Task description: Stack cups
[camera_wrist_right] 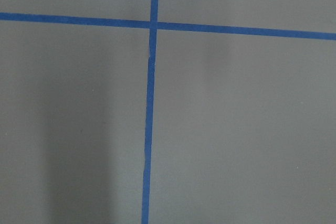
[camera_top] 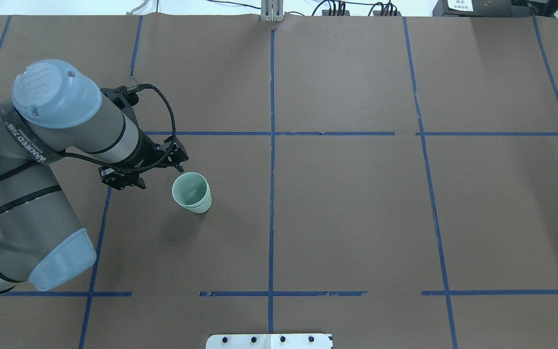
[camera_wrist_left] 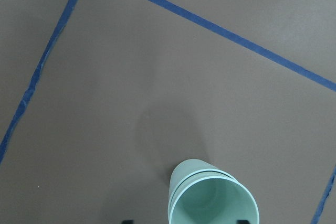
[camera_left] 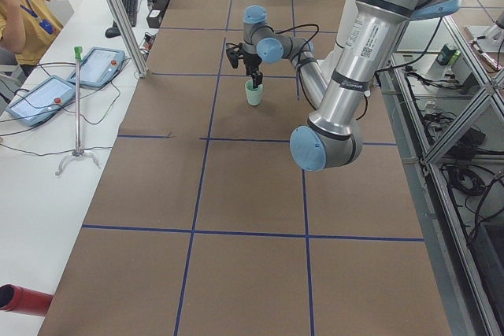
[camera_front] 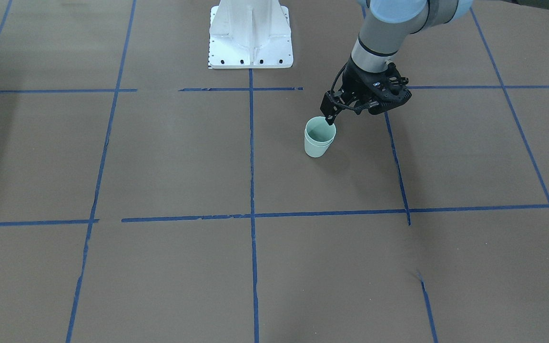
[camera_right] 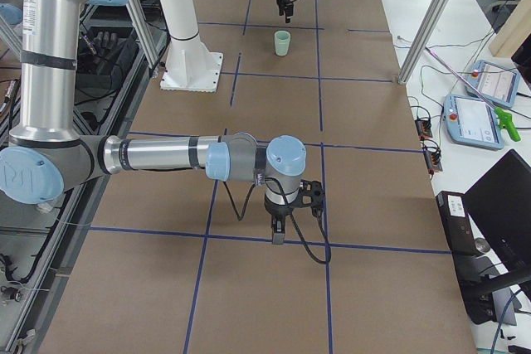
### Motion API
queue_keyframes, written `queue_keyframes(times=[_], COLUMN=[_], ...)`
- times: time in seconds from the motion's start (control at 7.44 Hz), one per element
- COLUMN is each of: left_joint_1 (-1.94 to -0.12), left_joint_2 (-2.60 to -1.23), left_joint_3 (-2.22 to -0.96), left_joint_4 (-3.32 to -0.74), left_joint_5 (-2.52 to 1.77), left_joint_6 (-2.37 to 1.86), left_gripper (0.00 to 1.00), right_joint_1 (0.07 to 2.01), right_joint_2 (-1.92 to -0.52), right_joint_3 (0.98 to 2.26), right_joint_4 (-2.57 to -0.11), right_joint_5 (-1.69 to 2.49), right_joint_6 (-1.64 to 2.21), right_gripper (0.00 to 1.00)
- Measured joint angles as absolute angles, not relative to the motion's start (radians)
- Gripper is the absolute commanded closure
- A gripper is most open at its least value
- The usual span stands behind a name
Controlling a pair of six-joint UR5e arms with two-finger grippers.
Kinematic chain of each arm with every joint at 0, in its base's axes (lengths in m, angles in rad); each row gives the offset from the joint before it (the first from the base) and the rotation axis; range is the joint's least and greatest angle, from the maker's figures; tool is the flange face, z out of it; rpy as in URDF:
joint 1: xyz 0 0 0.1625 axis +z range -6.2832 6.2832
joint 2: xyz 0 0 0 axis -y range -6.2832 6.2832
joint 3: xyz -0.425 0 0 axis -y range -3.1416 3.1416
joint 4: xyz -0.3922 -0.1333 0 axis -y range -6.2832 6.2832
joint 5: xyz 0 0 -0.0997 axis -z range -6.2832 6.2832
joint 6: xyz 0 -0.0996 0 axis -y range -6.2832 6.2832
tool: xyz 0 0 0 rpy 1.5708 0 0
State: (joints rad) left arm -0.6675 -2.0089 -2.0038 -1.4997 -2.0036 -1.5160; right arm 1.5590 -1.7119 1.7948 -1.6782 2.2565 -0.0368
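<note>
Closest to me, the right fingers [camera_right: 278, 236] hang low over the brown table [camera_front: 160, 166], just above a crossing of blue tape [camera_wrist_right: 149, 129]; whether they are released or clenched I cannot tell. Further along, well apart from them, the two mint cups [camera_front: 319, 138] stand upright, one nested in the other. The left fingers [camera_front: 330, 113] hover above the cups' rim, spread apart and gripping nothing, with the rim between their tips in the wrist view. Behind, the left arm's blue cap [camera_top: 56, 92] bears an embossed "UR". The white lettering on its black strap [camera_top: 24, 140] is too small to read.
</note>
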Motion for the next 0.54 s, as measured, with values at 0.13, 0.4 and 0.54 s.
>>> queue_keyframes(times=[0.13, 0.4, 0.54], left_joint_1=[-0.681, -0.788, -0.88], left_joint_2=[-1.981, -1.89, -1.826], left_joint_3=[-2.013, -2.026, -2.027], left_joint_4=[-1.517, -1.534, -1.536], left_joint_5=[-2.005, -2.073, -2.125], left_joint_6=[-1.444, -1.171, -0.978], left_gripper=[0.0, 0.0, 0.0], right_joint_1=[1.559, 1.559, 1.559], right_joint_2=[-1.712, -1.712, -1.712], right_joint_3=[1.795, 1.795, 1.795], right_joint_4=[-1.678, -1.678, -1.678], right_joint_5=[2.257, 2.256, 2.256], right_joint_6=[-0.037, -0.037, -0.037], right_gripper=[0.0, 0.0, 0.0])
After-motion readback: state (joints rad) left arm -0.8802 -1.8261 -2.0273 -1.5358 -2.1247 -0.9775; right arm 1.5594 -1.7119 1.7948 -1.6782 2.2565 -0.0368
